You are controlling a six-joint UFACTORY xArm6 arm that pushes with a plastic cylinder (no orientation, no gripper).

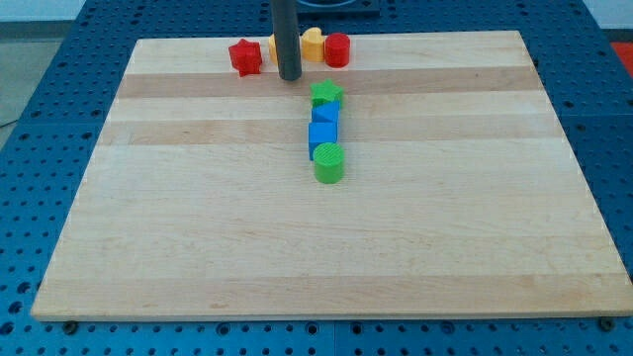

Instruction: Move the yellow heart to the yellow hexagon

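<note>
The yellow heart sits at the view's top edge of the board, touching a red cylinder on its right. A second yellow block shows only as a sliver left of the rod, which hides most of it, so I cannot make out its shape. My tip rests on the board just below and between the two yellow blocks, close to both. I cannot tell whether it touches either.
A red star lies left of the hidden yellow block. Below the tip runs a column: a green star, a blue block, a blue cube, a green cylinder. The board's top edge is close behind the yellow blocks.
</note>
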